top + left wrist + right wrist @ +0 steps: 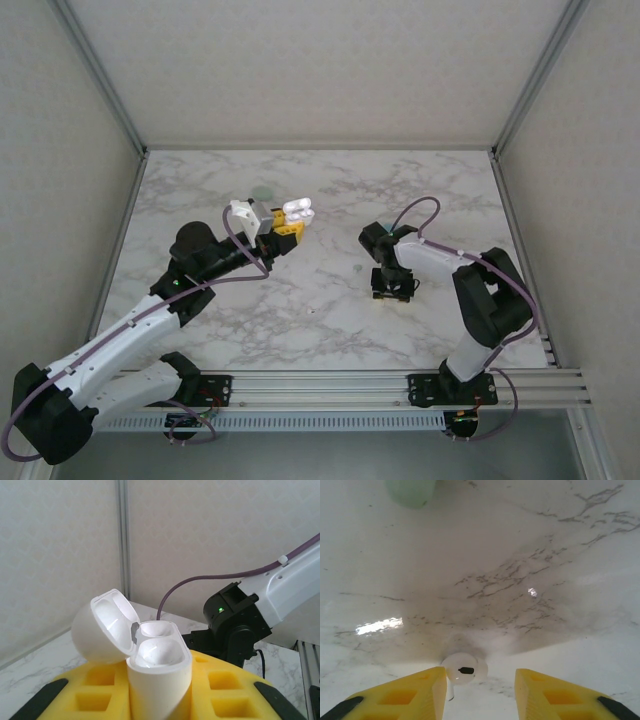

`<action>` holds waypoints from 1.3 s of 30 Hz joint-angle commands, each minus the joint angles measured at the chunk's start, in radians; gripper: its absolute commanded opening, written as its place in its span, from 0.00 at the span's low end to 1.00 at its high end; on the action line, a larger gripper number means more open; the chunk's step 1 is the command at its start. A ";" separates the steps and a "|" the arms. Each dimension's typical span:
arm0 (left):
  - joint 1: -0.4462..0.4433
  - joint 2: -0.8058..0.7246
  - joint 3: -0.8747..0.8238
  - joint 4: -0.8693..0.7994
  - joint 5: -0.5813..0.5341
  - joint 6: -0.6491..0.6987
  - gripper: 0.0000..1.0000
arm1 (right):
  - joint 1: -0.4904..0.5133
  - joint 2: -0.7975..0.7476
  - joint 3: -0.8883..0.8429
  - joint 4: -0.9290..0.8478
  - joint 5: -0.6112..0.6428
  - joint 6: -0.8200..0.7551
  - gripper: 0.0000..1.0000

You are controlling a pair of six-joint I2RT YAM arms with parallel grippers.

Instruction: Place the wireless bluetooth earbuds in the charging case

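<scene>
One white earbud [464, 669], stem toward the right tool [479, 674]

The marble table [330, 320] bears a white earbud [461, 668] right of centre and a pale green item [262, 192] farther back.

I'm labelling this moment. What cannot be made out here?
Right wrist view: pale green rounded object, blurred and cut off by the top edge.
Left wrist view: lower part of the open white plastic charging case, hidden between the left end effector's yellow fingers.
Top view: anything beneath the right end effector, covered by it.
</scene>
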 commanded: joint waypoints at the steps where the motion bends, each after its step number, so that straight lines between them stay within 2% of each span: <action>1: -0.008 -0.025 0.010 -0.005 -0.007 0.019 0.00 | 0.007 0.011 0.003 0.009 0.018 0.022 0.40; 9: -0.008 -0.028 0.010 -0.019 -0.009 0.028 0.00 | 0.004 -0.024 -0.049 0.082 -0.027 0.057 0.42; 16: -0.008 -0.024 0.013 -0.026 -0.004 0.027 0.01 | 0.002 -0.066 -0.085 0.100 -0.013 0.117 0.46; 30: -0.009 0.006 0.037 -0.051 0.019 0.033 0.01 | 0.002 -0.054 -0.122 0.179 -0.034 0.120 0.35; 39: -0.008 0.021 0.050 -0.053 0.032 0.026 0.01 | 0.002 -0.054 -0.111 0.158 0.010 0.101 0.36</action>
